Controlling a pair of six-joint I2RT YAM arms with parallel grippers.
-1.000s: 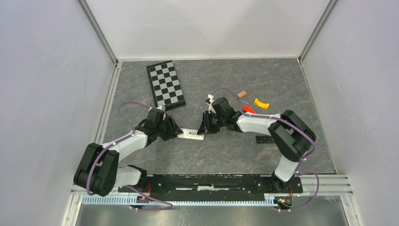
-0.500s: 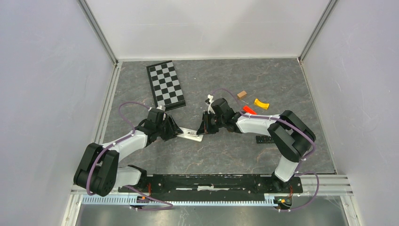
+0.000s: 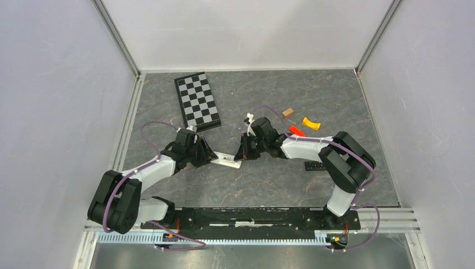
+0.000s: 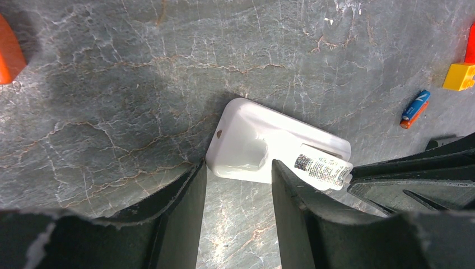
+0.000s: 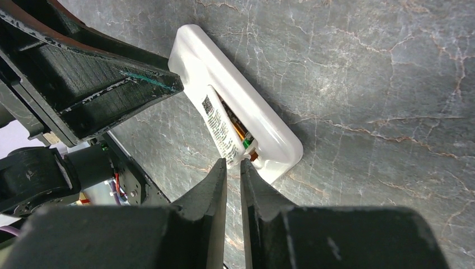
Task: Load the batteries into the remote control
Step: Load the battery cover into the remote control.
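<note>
The white remote (image 3: 228, 161) lies back up on the table between my two grippers. In the left wrist view the remote (image 4: 252, 140) has its near long edge under my left gripper (image 4: 238, 165), whose jaws stand apart with nothing held. In the right wrist view the remote (image 5: 246, 112) has its compartment open, with an orange-brown battery (image 5: 242, 134) in it beside a raised labelled white strip (image 5: 219, 126). My right gripper (image 5: 233, 162) is almost shut on the strip, its tips at that end. A blue battery (image 4: 415, 109) lies loose on the table. No gold-brass battery is in view.
A chessboard (image 3: 197, 102) lies at the back left. A wooden block (image 3: 288, 112), a yellow block (image 3: 311, 123) and a red block (image 3: 296, 130) lie behind the right arm. A flat black piece (image 3: 315, 166) lies by the right arm. An orange block (image 4: 8, 56) shows in the left wrist view.
</note>
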